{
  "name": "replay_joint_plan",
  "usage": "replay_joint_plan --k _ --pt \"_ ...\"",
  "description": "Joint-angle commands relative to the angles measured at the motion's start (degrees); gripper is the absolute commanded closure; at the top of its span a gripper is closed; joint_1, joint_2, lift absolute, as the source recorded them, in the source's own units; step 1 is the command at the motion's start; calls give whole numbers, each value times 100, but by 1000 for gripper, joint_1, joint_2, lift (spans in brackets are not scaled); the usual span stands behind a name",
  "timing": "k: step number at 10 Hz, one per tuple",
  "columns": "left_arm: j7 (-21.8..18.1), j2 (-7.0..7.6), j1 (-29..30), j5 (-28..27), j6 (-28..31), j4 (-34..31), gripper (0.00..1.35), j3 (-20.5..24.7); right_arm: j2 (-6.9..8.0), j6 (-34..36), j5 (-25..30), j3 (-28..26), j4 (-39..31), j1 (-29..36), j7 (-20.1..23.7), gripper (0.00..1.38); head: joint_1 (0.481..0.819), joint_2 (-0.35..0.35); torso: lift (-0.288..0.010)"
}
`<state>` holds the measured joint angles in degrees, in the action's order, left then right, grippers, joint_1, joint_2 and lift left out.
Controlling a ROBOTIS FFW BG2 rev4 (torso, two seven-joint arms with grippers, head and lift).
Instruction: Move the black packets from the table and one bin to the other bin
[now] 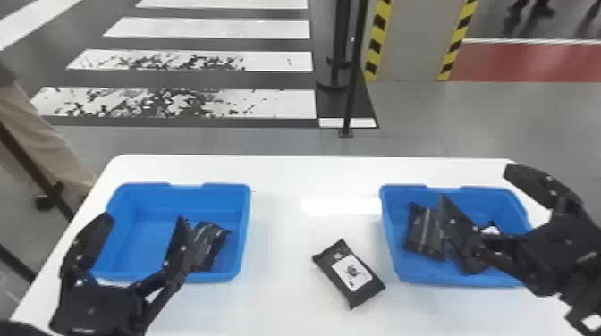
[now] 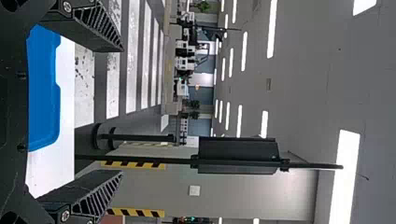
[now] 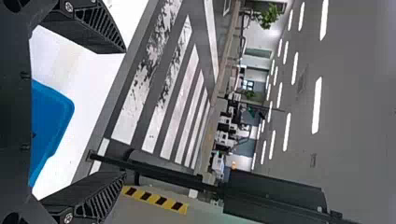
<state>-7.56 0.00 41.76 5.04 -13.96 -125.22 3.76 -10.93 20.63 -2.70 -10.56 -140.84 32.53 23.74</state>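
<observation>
My left gripper [image 1: 144, 220] stands open over the left blue bin [image 1: 147, 199], its fingers apart; in the left wrist view the same gripper [image 2: 122, 111] holds nothing. A dark packet [image 1: 208, 245] lies in that bin's right part, partly behind a finger. On the white table between the bins rests a black packet [image 1: 362, 292] with a white label, tilted diagonally. My right gripper [image 1: 476, 181] is open above the right blue bin [image 1: 465, 193], and in the right wrist view this gripper [image 3: 125, 112] is empty. Black packets [image 1: 420, 230] lie in the right bin, partly covered by a finger.
The white table [image 1: 286, 178] carries both bins, with its far edge just behind them. Beyond it a black post [image 1: 353, 80] stands on the floor. A person's leg shows past the table's left side.
</observation>
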Motion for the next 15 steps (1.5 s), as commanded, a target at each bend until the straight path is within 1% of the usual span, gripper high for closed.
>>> replay_joint_plan --k 1,3,5,7,8,9,10,11,14,15 --pt "0 -15 0 10 17 0 104 -10 -58 215 -50 211 324 -342 210 84 695 14 -110" --pt "0 -15 0 22 31 14 104 1 -172 594 -27 611 578 -694 448 84 695 55 -110" --pt "0 -15 0 22 31 14 102 -10 -313 1072 76 999 732 -989 580 84 695 90 -110" --pt "0 -15 0 22 45 14 102 -10 -462 2015 430 1433 789 -1383 738 84 695 126 -110" --pt "0 -15 0 22 45 14 104 -10 -524 2183 682 1685 915 -1650 843 84 695 142 -110" --pt "0 -15 -14 22 59 14 104 -22 -542 2183 762 1822 1014 -1748 861 90 695 148 -110" --pt "9 -15 -14 22 73 14 104 -22 -568 2268 990 2004 1126 -1945 896 90 695 157 -110" --pt "0 -15 -14 22 87 14 104 -33 -603 2282 1082 2176 1351 -2156 958 90 695 163 -110" --pt "0 -15 -42 10 144 28 104 -56 -709 2282 1207 2850 2420 -2958 1239 85 695 181 -110" --pt "9 -15 -70 10 144 28 104 -79 -717 2282 1219 3021 2771 -3169 1283 91 695 194 -110"
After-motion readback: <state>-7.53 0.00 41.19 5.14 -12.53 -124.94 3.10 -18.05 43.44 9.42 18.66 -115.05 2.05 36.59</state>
